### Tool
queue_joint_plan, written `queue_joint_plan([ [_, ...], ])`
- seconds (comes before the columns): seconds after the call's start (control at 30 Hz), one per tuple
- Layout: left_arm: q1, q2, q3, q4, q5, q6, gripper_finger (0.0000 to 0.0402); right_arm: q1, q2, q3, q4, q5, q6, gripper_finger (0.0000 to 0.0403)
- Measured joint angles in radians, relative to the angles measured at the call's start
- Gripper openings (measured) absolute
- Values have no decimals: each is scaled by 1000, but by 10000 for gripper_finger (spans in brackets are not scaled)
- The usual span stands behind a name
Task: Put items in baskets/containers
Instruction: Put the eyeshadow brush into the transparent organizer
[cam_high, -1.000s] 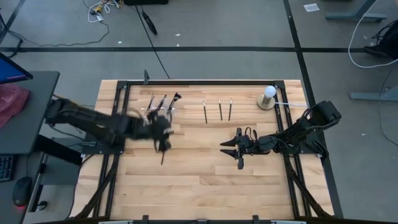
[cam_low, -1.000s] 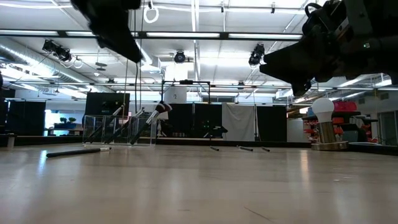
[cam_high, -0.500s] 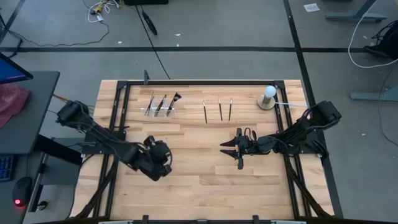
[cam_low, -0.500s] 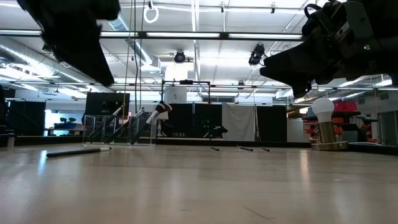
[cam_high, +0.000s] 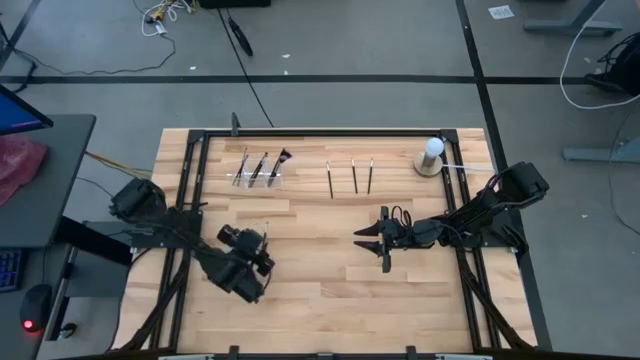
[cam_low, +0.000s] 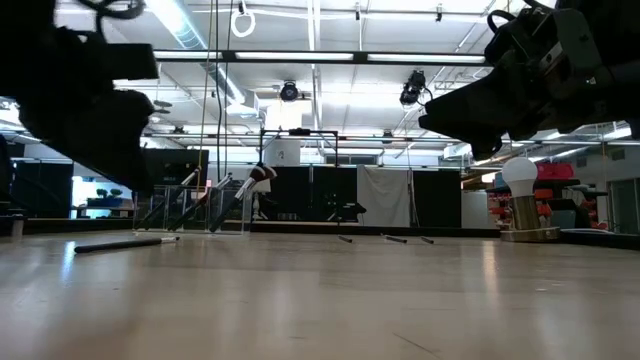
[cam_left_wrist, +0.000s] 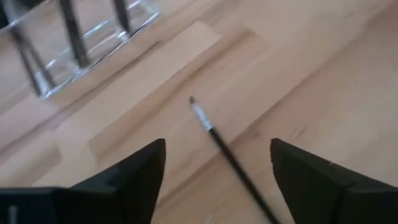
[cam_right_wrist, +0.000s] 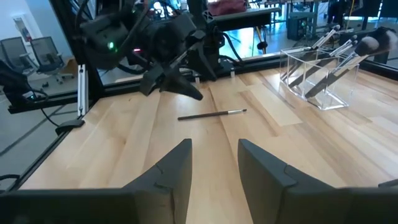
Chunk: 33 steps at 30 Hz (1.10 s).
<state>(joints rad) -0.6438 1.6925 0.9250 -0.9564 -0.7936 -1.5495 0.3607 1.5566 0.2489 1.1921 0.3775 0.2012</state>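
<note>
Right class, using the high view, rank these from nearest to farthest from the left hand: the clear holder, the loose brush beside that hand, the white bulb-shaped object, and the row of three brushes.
1. Loose brush, on the wood right beside the left hand.
2. Clear holder, far side, left half of the table.
3. Row of three brushes, far side, near the middle.
4. White bulb-shaped object, far right corner.

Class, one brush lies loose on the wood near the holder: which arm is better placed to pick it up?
Left. Its open tool hovers just over the loose brush; the right tool sits farther off.
</note>
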Motion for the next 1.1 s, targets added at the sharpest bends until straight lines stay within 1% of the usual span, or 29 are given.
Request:
queue_joint_plan([
  [0.1,-37,34,-4,-59,-39,-123,301,0,0,0,0,0,0,133],
  [0.2,-63,47,-47,-8,-84,-194,295,0,0,0,1,4,0,133],
  [0.3,-71,50,-122,115,-107,-201,285,-1,0,0,2,8,0,133],
  [0.37,-72,50,-181,238,-132,-187,279,-2,0,0,3,8,0,133],
  [0.57,-56,50,-338,588,-225,-78,264,-6,0,0,13,36,0,133],
  [0.67,-31,50,-387,655,-222,-37,253,-10,0,0,13,36,2,133],
  [0.8,-12,72,-420,718,-232,53,226,-11,0,0,13,36,2,133],
  [0.93,-13,129,-424,766,-249,143,181,-11,0,0,12,35,1,133],
  [1.1,-56,174,-423,777,-275,117,111,-11,0,0,12,34,7,133],
])
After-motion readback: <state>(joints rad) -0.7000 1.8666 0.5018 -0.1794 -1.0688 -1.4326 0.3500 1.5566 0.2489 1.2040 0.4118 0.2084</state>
